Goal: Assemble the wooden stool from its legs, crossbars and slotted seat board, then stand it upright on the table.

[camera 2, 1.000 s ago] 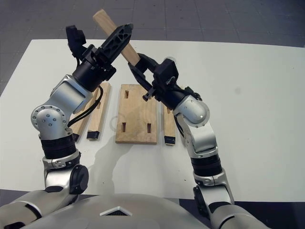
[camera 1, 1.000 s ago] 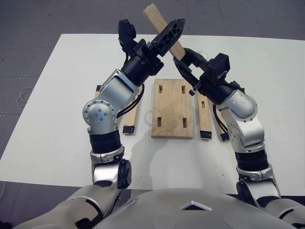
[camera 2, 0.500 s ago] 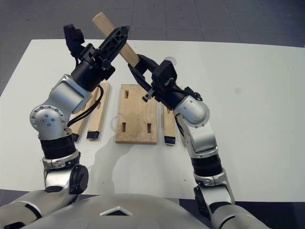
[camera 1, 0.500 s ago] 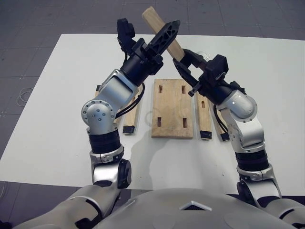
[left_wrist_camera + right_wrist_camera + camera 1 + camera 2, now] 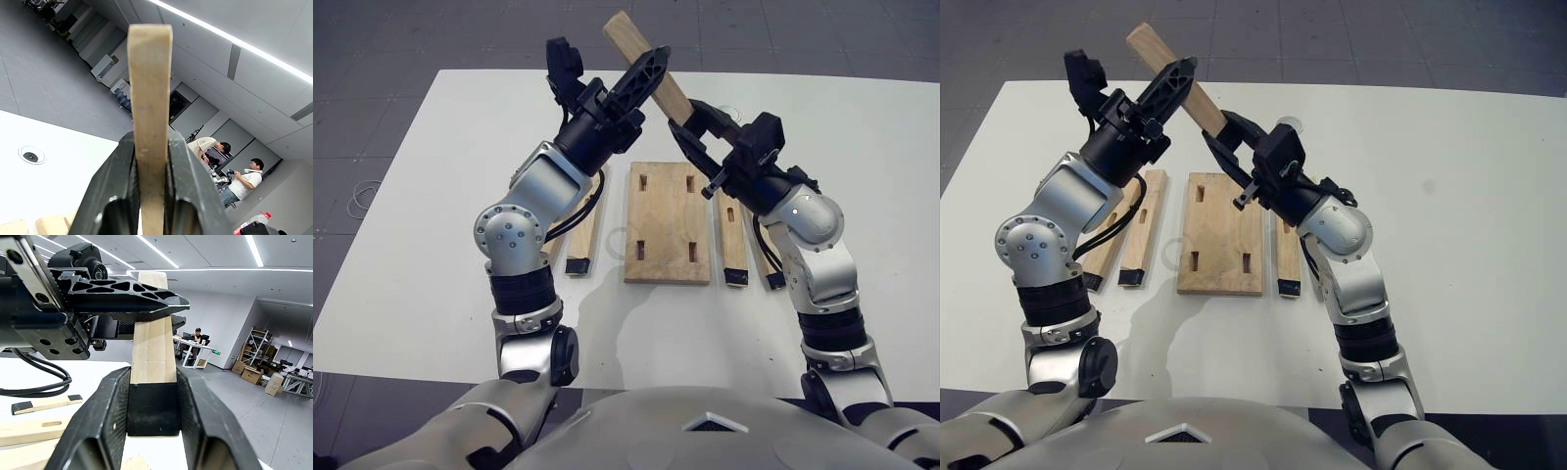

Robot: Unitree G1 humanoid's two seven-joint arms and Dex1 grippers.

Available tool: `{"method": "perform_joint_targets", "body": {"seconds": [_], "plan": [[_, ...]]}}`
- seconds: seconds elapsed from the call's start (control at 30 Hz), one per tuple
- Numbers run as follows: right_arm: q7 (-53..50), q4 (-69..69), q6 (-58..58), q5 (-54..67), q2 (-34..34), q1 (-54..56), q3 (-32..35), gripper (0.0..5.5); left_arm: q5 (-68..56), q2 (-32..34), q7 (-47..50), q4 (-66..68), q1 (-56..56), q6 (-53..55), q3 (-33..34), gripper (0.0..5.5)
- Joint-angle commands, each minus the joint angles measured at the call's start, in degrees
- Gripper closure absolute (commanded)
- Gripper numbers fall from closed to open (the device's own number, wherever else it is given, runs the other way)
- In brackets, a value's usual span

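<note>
Clamping one leg (image 5: 628,32): left end effector (image 5: 654,65), right end effector (image 5: 687,122)

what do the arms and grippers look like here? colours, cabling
Silver-grey shells on the left arm and right arm, with black ribbed joint bands. Black cables loop along the left forearm. The left gripper and right gripper are black with tapered fingers; the left's show triangular lattice cut-outs.

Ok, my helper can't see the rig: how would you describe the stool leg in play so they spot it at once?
On the white table, find the slotted seat board lying flat. Above its far end, the left claw and right claw both grip one pale wooden leg, tilted in the air. The other wooden pieces lie flat beside the board.
</note>
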State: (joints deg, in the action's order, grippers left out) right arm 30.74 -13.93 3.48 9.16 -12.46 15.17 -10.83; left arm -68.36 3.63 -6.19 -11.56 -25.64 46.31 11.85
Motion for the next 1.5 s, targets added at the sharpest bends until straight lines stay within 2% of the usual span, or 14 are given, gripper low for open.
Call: {"method": "perform_joint_targets", "body": {"seconds": [0.03,0.07,0.17,0.33,0.4,0.47,0.53,0.67,0.77,0.93,1.13,1.3,1.5], "plan": [[0.1,0.4,0.6,-0.8,-1.1,-0.5,-0.1,4.19,-0.1,0.0,-0.1,0.0,-0.6,-0.4,0.0,5.08],[0.3,0.2,1.2,-0.5,-1.1,-0.6,-0.1,3.81,-0.1,-0.1,-0.1,0.0,-0.5,-0.5,0.0,5.08],[0.5,-0.1,2.5,0.1,-1.2,-0.6,-0.3,3.40,0.3,-0.1,-0.2,-0.1,-0.3,-0.6,-0.3,5.08],[0.4,-0.5,3.6,0.8,-1.1,-0.4,0.1,2.37,0.9,0.3,-0.4,-0.1,-0.2,-0.9,-0.4,5.08],[0.2,0.3,3.2,-1.6,-2.9,-1.1,0.1,2.09,2.6,2.2,-0.8,-0.2,-0.7,-1.7,0.3,5.08],[1.1,0.8,4.7,-2.9,-5.3,-2.8,-0.2,2.07,5.9,4.6,-1.5,-0.6,-1.1,-2.8,0.2,5.08],[0.8,1.2,6.5,-3.8,-6.8,-4.5,0.2,2.07,12.2,7.8,-3.5,-2.3,0.2,-4.2,-3.1,5.08],[-2.1,1.9,9.4,-5.2,-6.8,-4.9,1.5,2.07,22.5,7.6,-5.9,-4.8,6.6,-9.0,-10.7,5.08],[-4.1,2.4,12.0,-6.0,-6.6,-4.2,2.1,2.07,31.4,7.3,-5.0,-4.3,9.5,-14.5,-14.0,5.08],[-6.2,1.9,15.3,-6.7,-6.8,-5.1,2.9,2.07,40.6,10.3,-2.2,-7.8,14.4,-20.5,-9.2,5.08],[-8.0,1.2,16.6,-8.8,-7.4,-6.7,3.1,2.07,40.6,16.7,-6.9,-13.7,27.1,-19.0,-2.8,5.08],[-11.4,1.7,17.9,-11.2,-7.3,-8.4,4.7,2.07,41.9,18.6,-9.4,-9.2,27.4,-21.6,0.4,5.08],[-12.0,0.7,18.7,-11.4,-6.7,-9.4,4.7,2.07,45.4,19.0,-11.2,-3.6,26.0,-25.0,0.3,5.08]]}}
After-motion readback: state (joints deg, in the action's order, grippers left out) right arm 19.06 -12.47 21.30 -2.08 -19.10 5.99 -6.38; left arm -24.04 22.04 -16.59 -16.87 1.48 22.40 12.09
